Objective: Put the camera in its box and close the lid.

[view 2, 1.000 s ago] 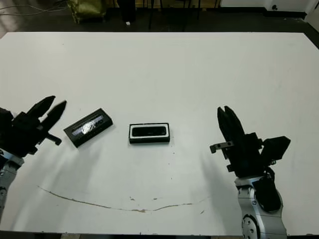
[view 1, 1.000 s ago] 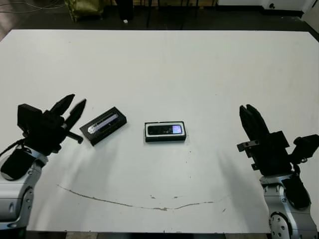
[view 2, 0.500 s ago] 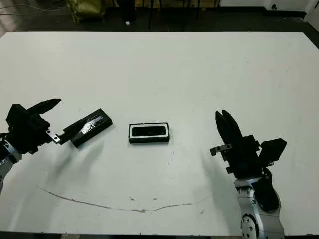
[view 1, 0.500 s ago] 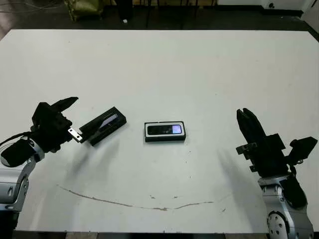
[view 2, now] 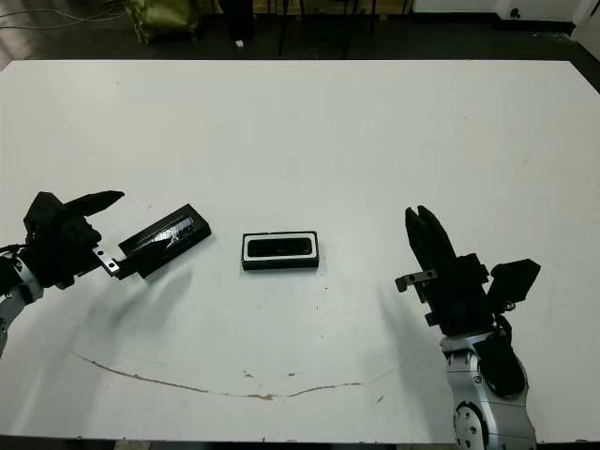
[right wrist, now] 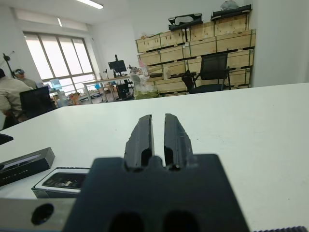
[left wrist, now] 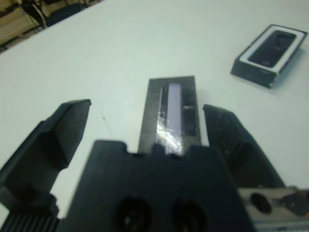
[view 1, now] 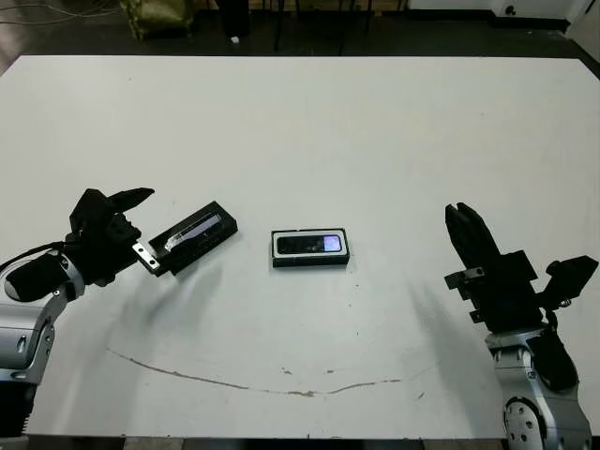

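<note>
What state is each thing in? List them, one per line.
camera: lying flat inside the box.
box: open, no lid on it.
lid: off the box, flat on the table, between the left gripper's fingers.
left gripper: open, fingers either side of the lid.
right gripper: shut, empty, off the table.

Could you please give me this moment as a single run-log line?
camera: in box | lid: on table, off box | left gripper: open, straddling lid's end | right gripper: shut, idle
</note>
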### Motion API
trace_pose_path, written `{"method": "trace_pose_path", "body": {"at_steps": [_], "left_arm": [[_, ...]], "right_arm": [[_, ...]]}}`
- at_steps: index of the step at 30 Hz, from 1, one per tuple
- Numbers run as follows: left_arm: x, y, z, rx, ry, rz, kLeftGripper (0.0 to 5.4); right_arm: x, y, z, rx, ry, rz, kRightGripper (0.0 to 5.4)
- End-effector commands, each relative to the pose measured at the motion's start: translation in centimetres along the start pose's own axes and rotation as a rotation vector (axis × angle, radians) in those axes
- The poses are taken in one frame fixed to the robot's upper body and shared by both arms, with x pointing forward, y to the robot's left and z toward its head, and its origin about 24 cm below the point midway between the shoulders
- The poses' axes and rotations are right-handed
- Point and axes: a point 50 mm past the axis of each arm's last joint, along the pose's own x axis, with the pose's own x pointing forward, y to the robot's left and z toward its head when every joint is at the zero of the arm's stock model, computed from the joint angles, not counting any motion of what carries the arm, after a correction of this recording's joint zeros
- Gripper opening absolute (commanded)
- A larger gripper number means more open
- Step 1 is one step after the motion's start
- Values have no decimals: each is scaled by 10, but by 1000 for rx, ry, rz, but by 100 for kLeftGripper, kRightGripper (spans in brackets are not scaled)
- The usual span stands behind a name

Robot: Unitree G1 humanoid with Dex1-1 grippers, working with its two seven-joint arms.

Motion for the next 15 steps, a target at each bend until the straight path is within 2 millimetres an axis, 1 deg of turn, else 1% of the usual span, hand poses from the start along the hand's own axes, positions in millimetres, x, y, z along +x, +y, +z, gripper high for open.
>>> {"method": "trace_pose_path", "body": {"at_steps": [1,5,11,15], "left_arm": [[-4,7,-4,23,31,-37,539],[-6,8,-4,17,42,-74,539],[-8,8,-2,1,71,-78,539],[-8,8,-5,-4,69,-76,539]], "right_arm": [[-4,-5,-8,5,44,-10,0],[-4,-7,-11,-1,68,-10,0],[-4,-8,-15,-4,66,-17,0],[-5,-5,-12,14,56,-3,0]]}}
